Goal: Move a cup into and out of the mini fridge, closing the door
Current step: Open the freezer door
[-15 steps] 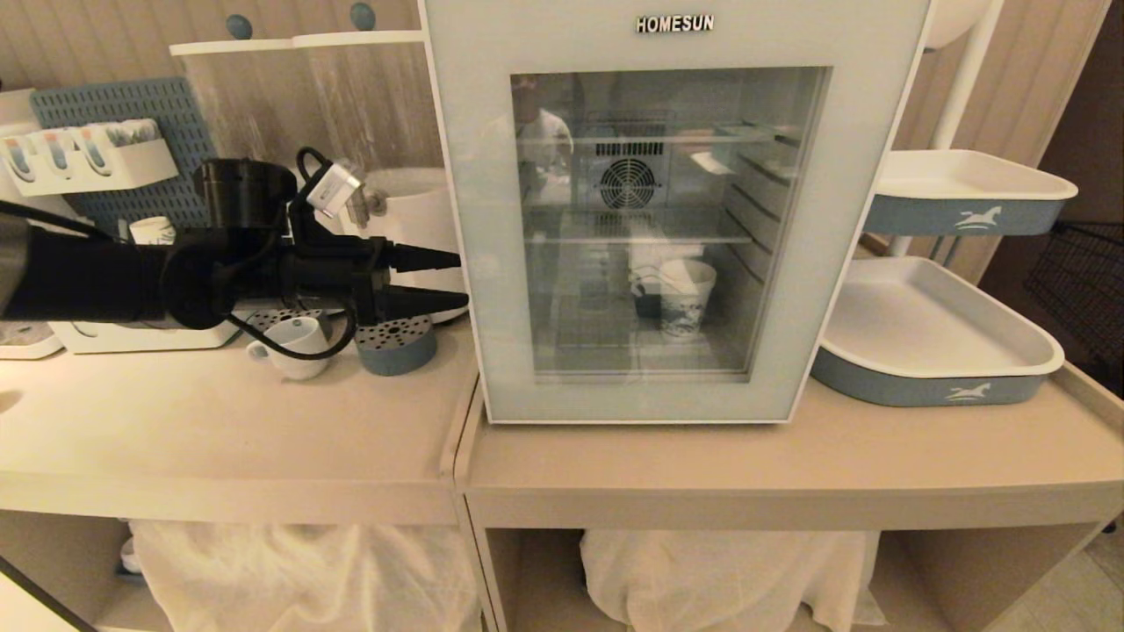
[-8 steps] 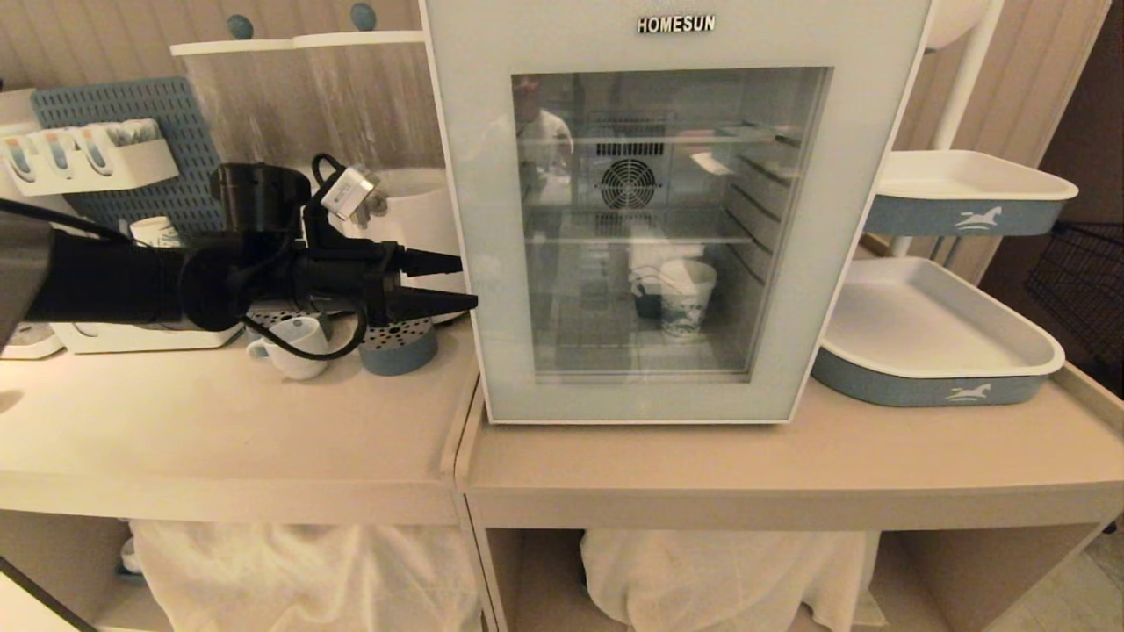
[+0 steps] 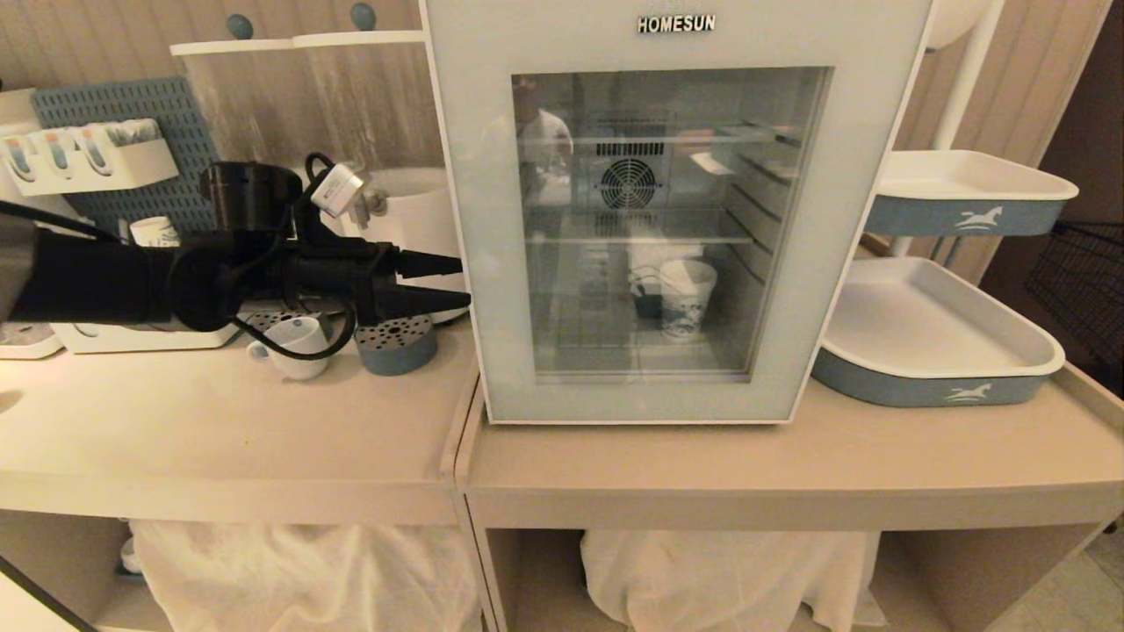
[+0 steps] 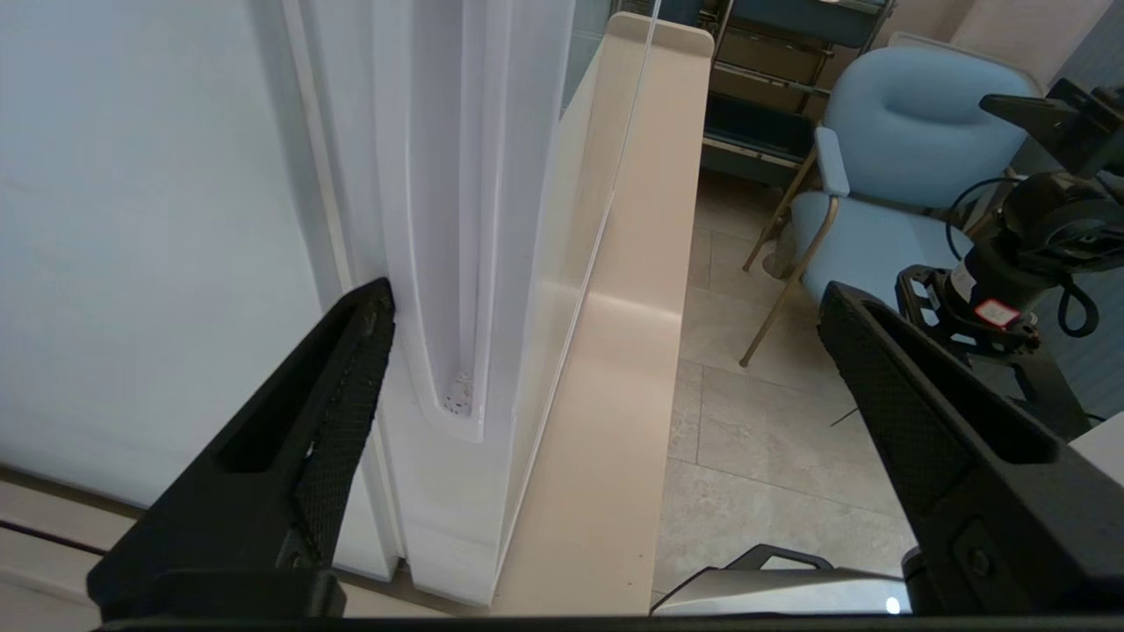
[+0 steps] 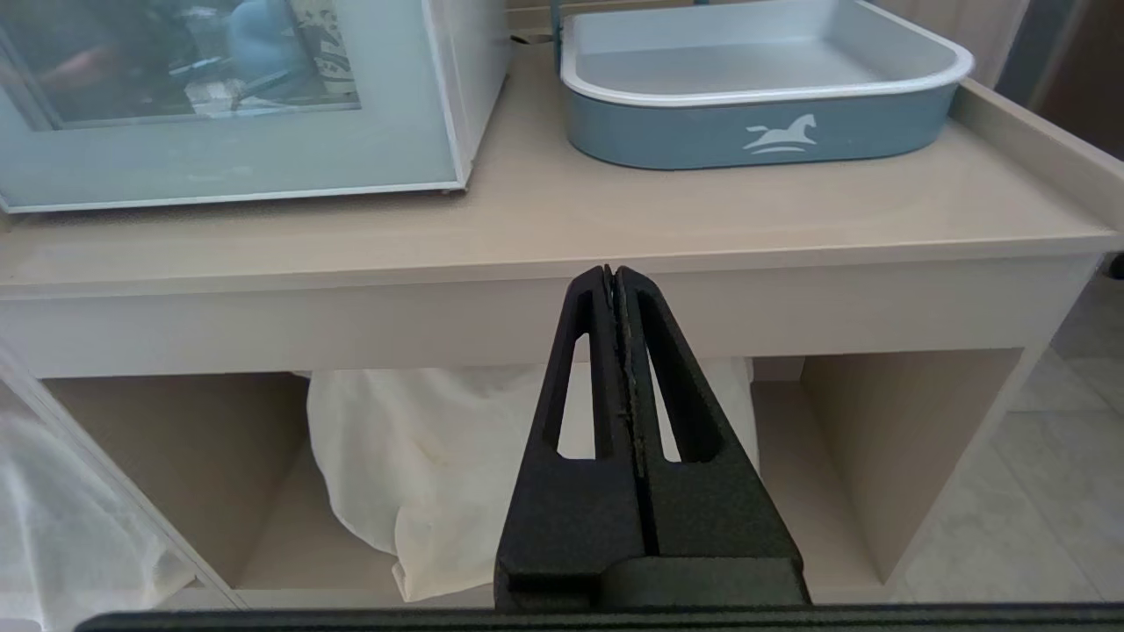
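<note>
Mini fridge (image 3: 457, 219): white box standing on the right-hand counter (image 3: 790, 465), door (image 3: 492, 369) shut, its glass window showing wire shelves, a round fan at the back and, on the lowest level, one tall paper cup with blue pattern (image 3: 686, 298) with a small dark item just beside it. Lettering "HOMESUN" (image 3: 674, 24) across the top of the door. Cup (image 3: 294, 344): small white, loop handle, upright on the left-hand counter, outside the fridge, next to a grey-blue perforated round holder (image 3: 397, 341); contents not visible. Two white trays with grey-blue walls, each carrying a white horse emblem, sit right of the fridge: the lower tray (image 3: 931, 386) on the counter, nothing in it; the upper tray (image 3: 966, 211) on a rack above. A wall-mounted white bin (image 3: 83, 162) on a blue pegboard holds small packets, text unreadable. Left gripper (image 3: 457, 281): level, fingers spread wide, tips at the fridge's left edge; in the wrist view one finger (image 4: 342, 395) lies against the side wall by the door's recessed handle (image 4: 457, 263). Right gripper (image 5: 615, 279): fingers pressed together, low before the counter front, holding nothing.
</note>
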